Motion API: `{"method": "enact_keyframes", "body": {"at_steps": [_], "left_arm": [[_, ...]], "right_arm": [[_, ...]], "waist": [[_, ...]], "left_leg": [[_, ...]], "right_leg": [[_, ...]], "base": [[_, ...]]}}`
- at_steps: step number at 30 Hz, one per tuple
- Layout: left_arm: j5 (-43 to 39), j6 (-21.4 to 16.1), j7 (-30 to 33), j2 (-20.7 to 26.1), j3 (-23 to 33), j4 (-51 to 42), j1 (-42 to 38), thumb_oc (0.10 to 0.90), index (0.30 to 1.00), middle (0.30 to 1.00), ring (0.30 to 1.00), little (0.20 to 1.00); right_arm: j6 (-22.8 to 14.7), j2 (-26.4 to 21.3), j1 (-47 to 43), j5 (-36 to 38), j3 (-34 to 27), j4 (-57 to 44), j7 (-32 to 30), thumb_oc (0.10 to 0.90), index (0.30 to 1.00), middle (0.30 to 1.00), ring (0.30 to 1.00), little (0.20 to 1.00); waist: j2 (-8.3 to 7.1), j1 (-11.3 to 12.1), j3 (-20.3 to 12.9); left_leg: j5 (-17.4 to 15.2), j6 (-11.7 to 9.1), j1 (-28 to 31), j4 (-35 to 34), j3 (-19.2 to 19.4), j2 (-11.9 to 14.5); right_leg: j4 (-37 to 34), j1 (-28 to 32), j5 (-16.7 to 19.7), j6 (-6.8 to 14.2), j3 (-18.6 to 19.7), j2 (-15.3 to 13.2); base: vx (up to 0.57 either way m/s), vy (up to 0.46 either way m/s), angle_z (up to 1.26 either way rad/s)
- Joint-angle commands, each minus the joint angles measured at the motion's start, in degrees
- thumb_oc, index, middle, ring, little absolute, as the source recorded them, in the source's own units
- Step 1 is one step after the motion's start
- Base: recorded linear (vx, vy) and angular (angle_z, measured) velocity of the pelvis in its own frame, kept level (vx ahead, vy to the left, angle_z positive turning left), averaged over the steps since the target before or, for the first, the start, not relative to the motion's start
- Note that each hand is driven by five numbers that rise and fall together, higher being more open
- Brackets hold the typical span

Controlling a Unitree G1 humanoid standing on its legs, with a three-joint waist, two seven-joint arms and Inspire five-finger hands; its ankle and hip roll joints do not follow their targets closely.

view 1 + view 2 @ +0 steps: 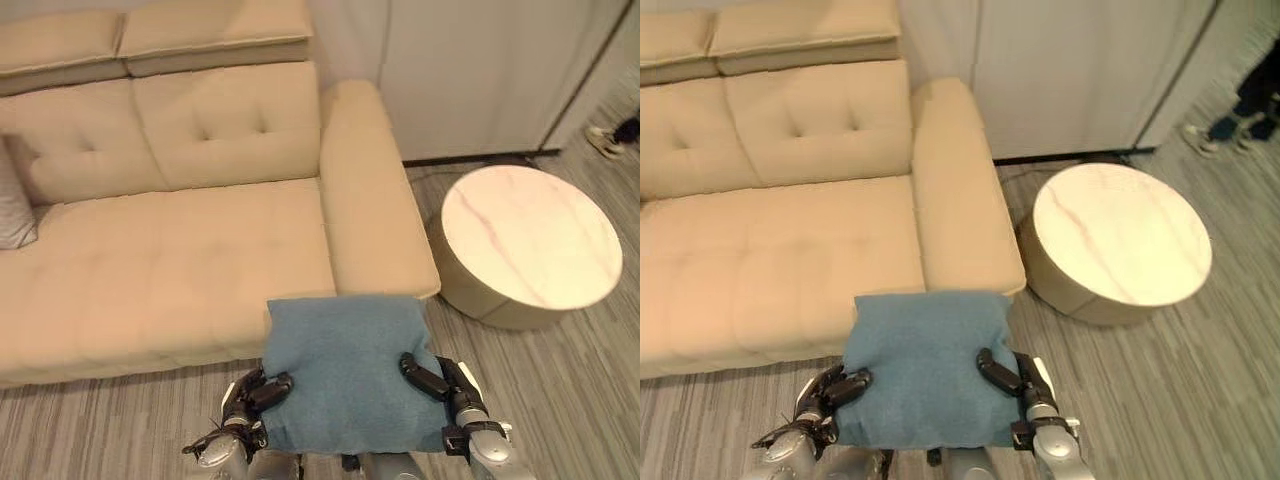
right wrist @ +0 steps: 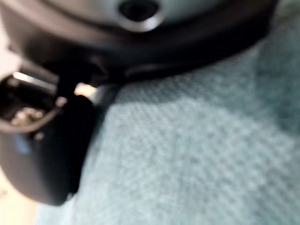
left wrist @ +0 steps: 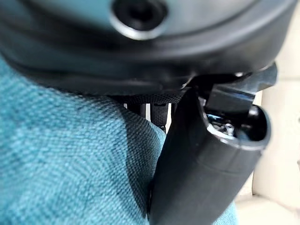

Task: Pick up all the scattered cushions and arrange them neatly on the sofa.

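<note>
I hold a blue-teal cushion [image 1: 345, 370] flat in front of me, between both hands, just short of the beige sofa [image 1: 180, 250] and its right armrest [image 1: 375, 200]. My left hand [image 1: 262, 392] grips its left edge with the thumb curled over the top. My right hand [image 1: 432, 378] grips the right edge the same way. In the left wrist view the teal fabric [image 3: 61, 168] lies against the thumb [image 3: 206, 164]. The right wrist view has the fabric [image 2: 197, 154] close against the hand. A grey cushion [image 1: 14, 205] leans at the sofa's far left end.
A round, pale marble-patterned coffee table [image 1: 530, 240] stands right of the sofa's armrest on grey striped carpet. White cabinet doors [image 1: 470, 70] line the wall behind. A person's shoes [image 1: 612, 138] stand at the far right edge.
</note>
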Motion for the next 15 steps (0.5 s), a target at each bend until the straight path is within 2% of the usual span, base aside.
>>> {"method": "enact_keyframes", "body": {"at_steps": [1, 2, 3, 4, 5, 6, 7, 10, 12, 13, 14, 15], "left_arm": [[0.58, -6.71, -0.08, -0.90, -0.03, -7.55, -2.42, 0.400, 0.300, 0.300, 0.300, 0.300], [0.72, -6.67, 0.20, -0.52, -0.17, -7.49, -2.19, 0.400, 0.300, 0.300, 0.300, 0.300], [1.11, -6.63, 0.51, -0.25, -0.19, -7.48, -2.16, 0.400, 0.300, 0.300, 0.300, 0.300], [1.11, -6.63, 0.52, -0.24, -0.20, -7.49, -2.14, 0.400, 0.300, 0.300, 0.300, 0.300], [1.01, -6.73, 1.14, -0.24, 0.14, -7.23, -2.00, 0.400, 0.300, 0.300, 0.300, 0.300], [1.01, -6.73, 1.14, -0.25, 0.14, -7.24, -1.98, 0.400, 0.300, 0.300, 0.300, 0.300], [0.97, -7.30, 1.80, -0.32, 0.50, -6.97, -2.29, 0.400, 0.300, 0.300, 0.300, 0.300], [1.10, -8.13, 2.77, -0.65, 1.30, -6.12, -2.58, 0.400, 0.300, 0.300, 0.300, 0.300], [0.06, -8.22, 2.59, -1.23, 1.48, -4.66, -2.60, 0.400, 0.300, 0.300, 0.300, 0.300], [0.26, -8.25, 2.38, -0.97, 1.40, -4.62, -2.49, 0.400, 0.300, 0.300, 0.300, 0.300], [0.77, -7.99, 2.17, -0.97, 0.77, -4.10, -2.67, 0.400, 0.300, 0.300, 0.300, 0.300], [0.77, -8.00, 2.17, -0.97, 0.77, -4.10, -2.67, 0.400, 0.300, 0.300, 0.300, 0.300]], "right_arm": [[-7.38, -0.46, -1.03, 2.54, -0.59, -7.53, -1.59, 0.400, 0.300, 0.300, 0.300, 0.300], [-7.25, -0.90, -0.67, 2.53, -0.10, -7.85, -1.39, 0.400, 0.300, 0.300, 0.300, 0.300], [-7.18, -1.02, -0.79, 2.39, 0.18, -7.71, -1.35, 0.400, 0.300, 0.300, 0.300, 0.300], [-7.19, -1.01, -0.78, 2.39, 0.19, -7.70, -1.35, 0.400, 0.300, 0.300, 0.300, 0.300], [-6.93, -1.29, -1.09, 2.11, 0.88, -7.39, -0.83, 0.400, 0.300, 0.300, 0.300, 0.300], [-6.93, -1.30, -1.08, 2.11, 0.89, -7.39, -0.83, 0.400, 0.300, 0.300, 0.300, 0.300], [-6.84, -1.64, -1.43, 1.81, 1.23, -7.00, -0.71, 0.400, 0.300, 0.300, 0.300, 0.300], [-6.56, -2.09, -1.51, 1.68, 1.22, -6.14, -1.35, 0.400, 0.300, 0.300, 0.300, 0.300], [-6.03, -1.73, -1.17, 0.87, 1.30, -5.52, -0.83, 0.400, 0.300, 0.300, 0.300, 0.300], [-5.67, -1.43, -0.97, 0.55, 1.13, -5.83, -0.70, 0.400, 0.300, 0.300, 0.300, 0.300], [-5.96, -0.94, -1.09, -0.19, 0.95, -5.37, -0.80, 0.400, 0.300, 0.300, 0.300, 0.300], [-5.96, -0.94, -1.09, -0.19, 0.95, -5.37, -0.80, 0.400, 0.300, 0.300, 0.300, 0.300]], "waist": [[0.49, -0.78, -2.22], [-0.05, -0.24, -2.69], [-0.30, 0.24, -2.87], [-0.34, 0.22, -2.83], [0.13, 1.17, -3.26], [0.10, 1.16, -3.16], [0.77, 2.37, -3.36], [0.88, 3.30, -2.79], [1.22, 3.59, -3.86], [1.41, 3.51, -4.37], [0.86, 3.73, -5.22], [0.84, 3.72, -5.23]], "left_leg": [[3.53, 1.32, -1.41, -5.99, 4.70, 5.03], [3.22, 1.16, -0.99, -11.77, 6.04, 8.56], [4.80, 0.47, -1.72, -14.00, 5.25, 10.01], [4.80, 0.43, -1.58, -14.08, 5.23, 9.99], [9.29, -1.80, -1.79, -20.61, 2.30, 13.18], [9.42, -1.87, -1.47, -20.94, 2.33, 13.19], [15.66, -4.38, -3.60, -26.91, -1.28, 17.08], [19.19, -5.93, -6.98, -31.18, -0.17, 21.51], [19.89, -7.14, -6.52, -31.81, 2.02, 22.95], [20.41, -7.44, -6.09, -31.50, 3.04, 22.91], [19.85, -7.63, -6.52, -30.26, 3.19, 21.69], [19.84, -7.62, -6.54, -30.25, 3.19, 21.67]], "right_leg": [[-0.80, 4.69, -5.58, 5.73, 2.13, -5.38], [-0.65, 5.73, -6.86, 6.26, 1.51, -6.52], [-0.48, 6.37, -7.39, 6.50, 1.75, -7.09], [-0.40, 6.44, -7.51, 6.49, 1.72, -7.12], [-0.07, 7.56, -9.02, 6.81, 2.49, -7.32], [-0.02, 7.70, -9.11, 6.75, 2.49, -7.32], [-0.42, 9.78, -10.87, 7.71, 3.59, -7.77], [-0.60, 13.13, -13.19, 8.64, 4.22, -9.85], [-1.44, 15.51, -13.67, 10.22, 4.02, -12.01], [-1.92, 16.25, -13.39, 10.69, 3.81, -12.81], [-2.34, 16.66, -12.35, 11.58, 4.06, -14.40], [-2.35, 16.65, -12.36, 11.59, 4.05, -14.42]], "base": [[0.18, 0.124, 0.25], [0.24, 0.178, 0.02], [0.20, 0.157, 0.20], [0.26, 0.222, 0.13], [0.19, 0.156, 0.06], [0.38, 0.401, -0.28], [0.28, 0.339, -0.20], [0.31, 0.429, -0.15], [0.33, 0.467, -0.33], [0.34, 0.454, -0.33], [0.22, 0.270, -0.16], [0.32, 0.395, -0.05]]}}
